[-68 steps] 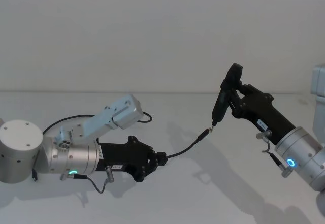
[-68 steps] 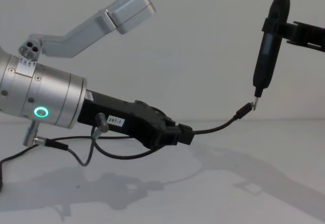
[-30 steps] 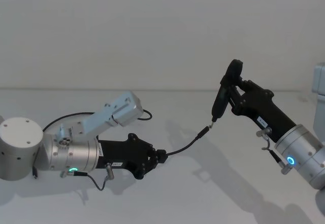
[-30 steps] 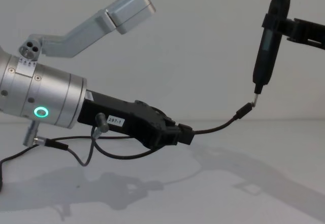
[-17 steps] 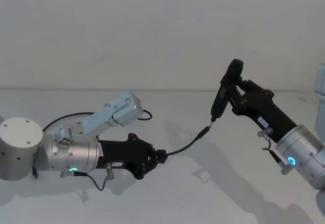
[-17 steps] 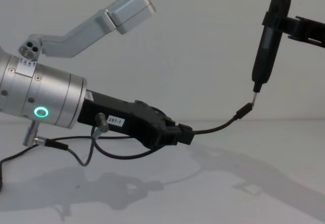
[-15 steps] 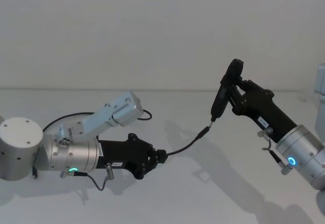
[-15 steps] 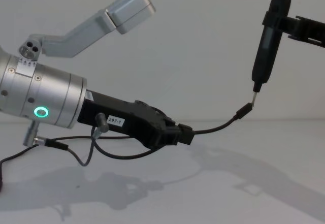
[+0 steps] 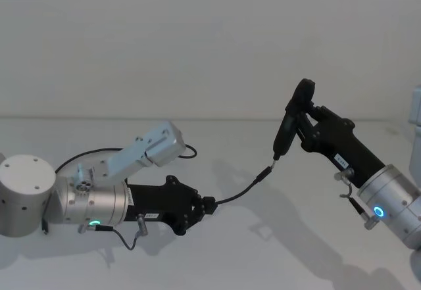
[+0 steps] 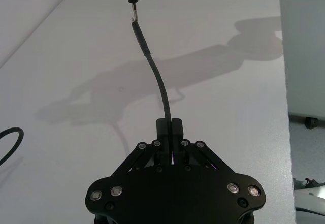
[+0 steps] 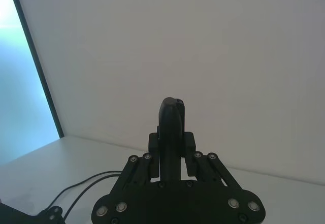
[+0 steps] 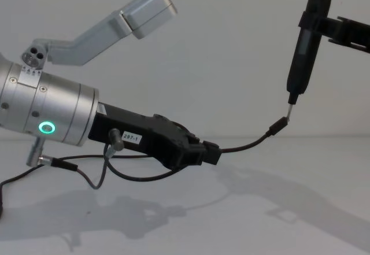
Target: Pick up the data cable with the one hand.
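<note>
Under both arms, white desk (image 9: 217, 250). Left pincer (image 12: 209, 152) sits low over it, jaws clamped on the data cable (image 10: 156, 79). Cable arcs up and forward from that pincer, clear of the desk; its plug (image 12: 277, 125) ends just below the tip of the black tool (image 12: 303, 41) clamped in the right pincer (image 11: 171, 138). Judgement: grasp done, lift looks done; only holding steady remains.

Black data cable (image 12: 248, 146), metallic tip; black left hand (image 12: 211, 153), white label; white table (image 9: 263, 250).
</note>
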